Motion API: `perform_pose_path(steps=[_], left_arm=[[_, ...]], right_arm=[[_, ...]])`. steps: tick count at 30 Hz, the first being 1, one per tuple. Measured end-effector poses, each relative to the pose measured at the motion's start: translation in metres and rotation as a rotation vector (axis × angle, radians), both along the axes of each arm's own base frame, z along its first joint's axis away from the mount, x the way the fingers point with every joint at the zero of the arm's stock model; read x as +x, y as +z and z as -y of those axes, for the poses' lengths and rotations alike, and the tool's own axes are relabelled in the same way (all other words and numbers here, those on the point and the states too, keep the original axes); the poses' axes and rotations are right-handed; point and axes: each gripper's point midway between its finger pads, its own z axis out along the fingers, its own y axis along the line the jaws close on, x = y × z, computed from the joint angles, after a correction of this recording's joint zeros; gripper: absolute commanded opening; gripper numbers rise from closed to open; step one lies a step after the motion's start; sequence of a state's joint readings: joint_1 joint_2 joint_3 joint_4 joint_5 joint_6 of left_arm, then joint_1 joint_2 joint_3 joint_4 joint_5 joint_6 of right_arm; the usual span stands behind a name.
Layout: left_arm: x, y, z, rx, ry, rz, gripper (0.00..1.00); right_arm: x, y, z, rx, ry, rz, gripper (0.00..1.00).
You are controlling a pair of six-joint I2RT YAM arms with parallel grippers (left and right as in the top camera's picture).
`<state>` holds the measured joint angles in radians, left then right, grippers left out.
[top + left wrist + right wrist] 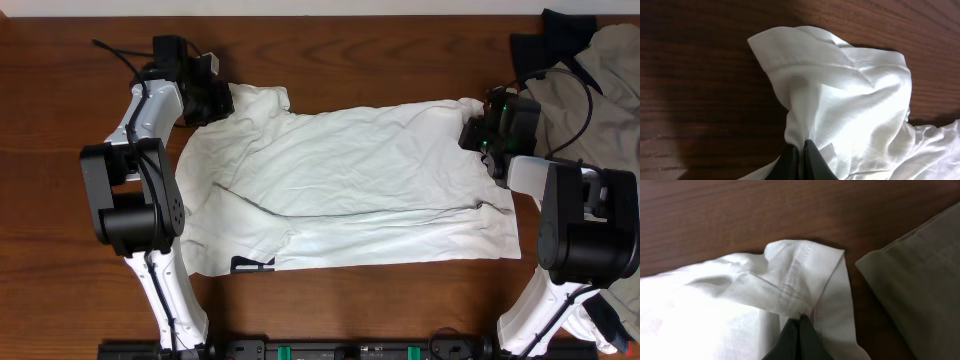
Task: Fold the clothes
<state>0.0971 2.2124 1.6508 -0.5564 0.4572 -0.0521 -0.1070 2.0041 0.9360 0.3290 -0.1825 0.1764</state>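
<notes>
Found the wrinkled white short-sleeved cotton T-shirt (350,190) spread lengthwise across the middle of the dark wooden table (350,50), apparently print side down, with only a scrap of black print (252,264) showing at the near edge. Saw the left gripper (801,152) pinched tight on a bunched corner of that shirt at its far left end, and the right gripper (800,327) likewise clamped on a hemmed corner at the far right end. Noted the beige-grey cloth garment (615,70) and the crumpled black garment (560,35) heaped at the table's far right corner, just beside the right grip. Judged the work early: both far corners seized, seemingly ready for a pull outward on the right one; no neat fold finished, sleeves not tucked, creases not smoothed, several folds to come.
</notes>
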Motion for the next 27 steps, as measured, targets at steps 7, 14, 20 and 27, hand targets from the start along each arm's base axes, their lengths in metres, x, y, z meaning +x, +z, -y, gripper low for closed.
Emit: perform_pose_path(steps=[7, 14, 20, 27], left_arm=[[-0.002, 0.0, 0.0, -0.001, 0.0, -0.008, 0.06], [-0.003, -0.001, 0.0, -0.001, 0.001, -0.012, 0.06], [-0.003, -0.001, 0.0, -0.001, 0.001, -0.013, 0.06], [-0.004, -0.001, 0.0, -0.001, 0.001, -0.017, 0.06]], right_arm=[[-0.001, -0.001, 0.006, -0.009, -0.019, -0.008, 0.01], [-0.002, 0.018, 0.027, -0.022, -0.069, 0.018, 0.01], [0.001, 0.038, 0.031, -0.029, -0.078, 0.058, 0.01], [0.0, 0.037, 0.031, -0.029, -0.079, 0.053, 0.01]])
